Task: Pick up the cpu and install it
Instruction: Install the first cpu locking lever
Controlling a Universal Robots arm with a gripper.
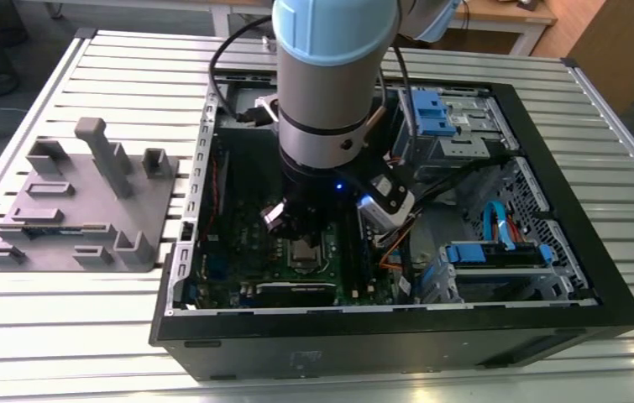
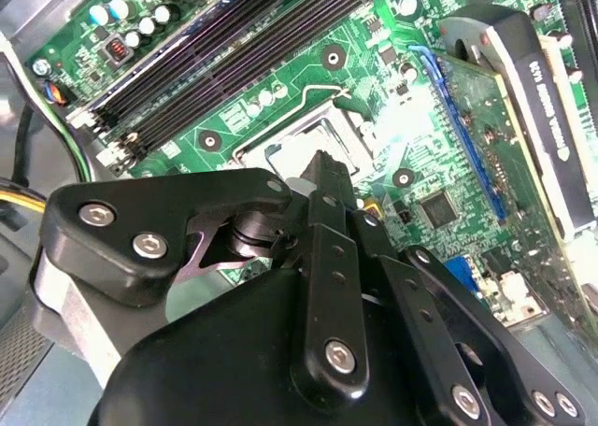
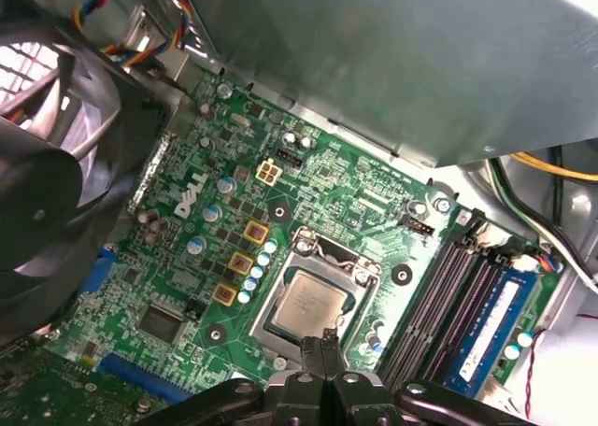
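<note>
The cpu (image 3: 313,303) lies flat in the socket (image 3: 316,297) on the motherboard (image 3: 234,192), silvery top up, the frame open around it. Your gripper (image 3: 324,340) hangs just above the socket's edge with its jaws pressed together and holding nothing, the tips meeting in a thin line in the first wrist view; in the exterior view the gripper (image 1: 303,241) is low inside the case (image 1: 585,243), right over the board. From here the risk is contact: should the closed tips dip or drift sideways, they could scrape the chip's top, nudge it askew in its seat, or catch the wire lever (image 2: 322,92) lying beside the socket. A tilted chip would likely bend the contacts beneath it. Around you the room is tight. Memory slots (image 3: 458,300) run close along one side of the socket, a row of capacitors (image 3: 254,275) along the other, and a fan (image 3: 56,164) looms near the wrist. A card (image 2: 528,127) stands on edge beyond the socket in the second wrist view. Cables (image 1: 400,243) trail beside the arm (image 1: 322,92). The grey fixture (image 1: 75,210) sits outside on the table (image 1: 585,353), well apart.
</note>
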